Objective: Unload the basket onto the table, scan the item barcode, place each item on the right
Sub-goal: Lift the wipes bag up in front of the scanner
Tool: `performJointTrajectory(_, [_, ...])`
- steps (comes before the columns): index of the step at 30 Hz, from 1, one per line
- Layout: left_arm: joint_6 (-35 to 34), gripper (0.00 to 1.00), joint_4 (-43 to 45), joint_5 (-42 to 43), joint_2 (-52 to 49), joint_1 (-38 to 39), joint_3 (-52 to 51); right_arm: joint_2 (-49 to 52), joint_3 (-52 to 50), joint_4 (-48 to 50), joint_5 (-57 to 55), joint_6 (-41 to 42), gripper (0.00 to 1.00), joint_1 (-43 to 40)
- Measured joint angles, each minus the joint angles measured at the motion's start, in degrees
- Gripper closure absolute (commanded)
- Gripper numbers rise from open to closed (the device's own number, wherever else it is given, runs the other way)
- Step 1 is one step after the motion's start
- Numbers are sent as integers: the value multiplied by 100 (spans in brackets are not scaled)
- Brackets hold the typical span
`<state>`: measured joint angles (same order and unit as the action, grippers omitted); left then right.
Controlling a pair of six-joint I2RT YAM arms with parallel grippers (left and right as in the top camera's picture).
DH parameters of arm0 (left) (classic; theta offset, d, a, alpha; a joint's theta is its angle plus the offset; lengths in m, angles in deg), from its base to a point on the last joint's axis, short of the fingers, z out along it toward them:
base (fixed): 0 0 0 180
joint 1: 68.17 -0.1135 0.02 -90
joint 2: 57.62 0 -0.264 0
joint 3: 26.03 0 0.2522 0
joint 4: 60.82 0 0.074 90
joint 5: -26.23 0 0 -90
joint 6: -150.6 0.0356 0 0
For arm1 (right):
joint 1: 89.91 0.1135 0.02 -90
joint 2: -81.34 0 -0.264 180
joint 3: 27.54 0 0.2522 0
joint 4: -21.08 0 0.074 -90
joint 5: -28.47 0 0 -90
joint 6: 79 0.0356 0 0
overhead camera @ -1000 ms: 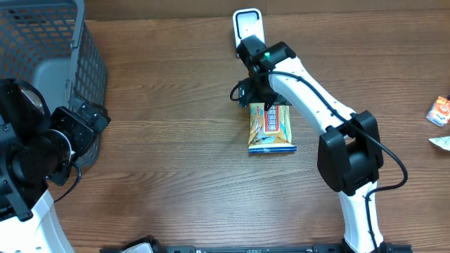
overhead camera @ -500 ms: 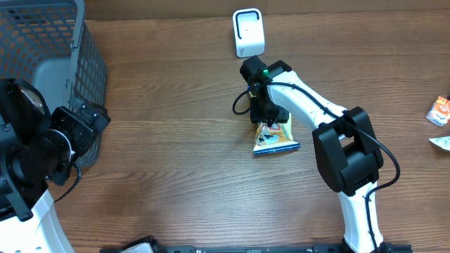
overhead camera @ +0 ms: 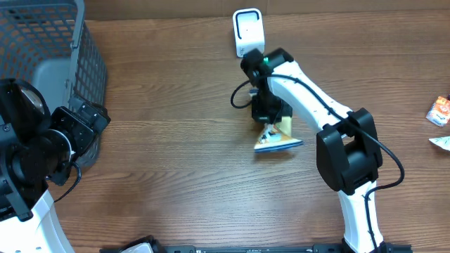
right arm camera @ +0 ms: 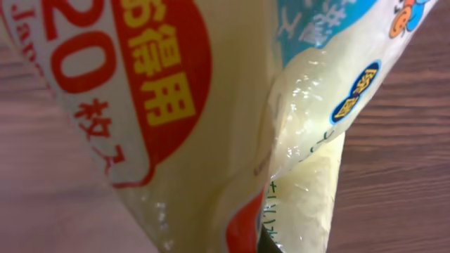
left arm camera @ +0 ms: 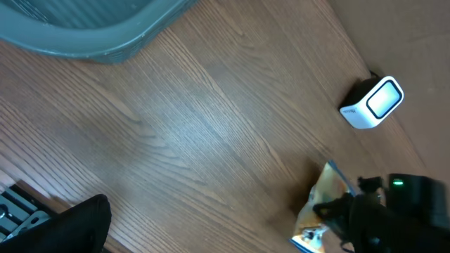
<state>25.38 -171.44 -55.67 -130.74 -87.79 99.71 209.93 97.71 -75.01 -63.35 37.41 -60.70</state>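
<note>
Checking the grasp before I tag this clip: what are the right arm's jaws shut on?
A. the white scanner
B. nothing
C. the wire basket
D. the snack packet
D: the right jaws pinch the middle of the packet, whose wrapper fills the right wrist view, while the scanner stands apart on the table behind it.

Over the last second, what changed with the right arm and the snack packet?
The right gripper came down onto the snack packet, closed on its middle and drew it up. The packet lay flat before and now looks bunched and tilted. The left gripper, the basket and the scanner stayed where they were.
</note>
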Motion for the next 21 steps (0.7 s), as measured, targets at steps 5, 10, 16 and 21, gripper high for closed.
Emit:
performJointTrajectory(5, [0,0,-2,0,0,0,0,0,870,-326,1759,-966,96,-140])
performJointTrajectory(10, [0,0,0,0,0,0,0,4,1058,-632,4135,-2236,96,-490])
performJointTrajectory(16, [0,0,0,0,0,0,0,7,1058,-1250,5904,-3254,96,-866])
performJointTrajectory(21, [0,0,0,0,0,0,0,7,1058,-1475,6802,-3685,96,-968])
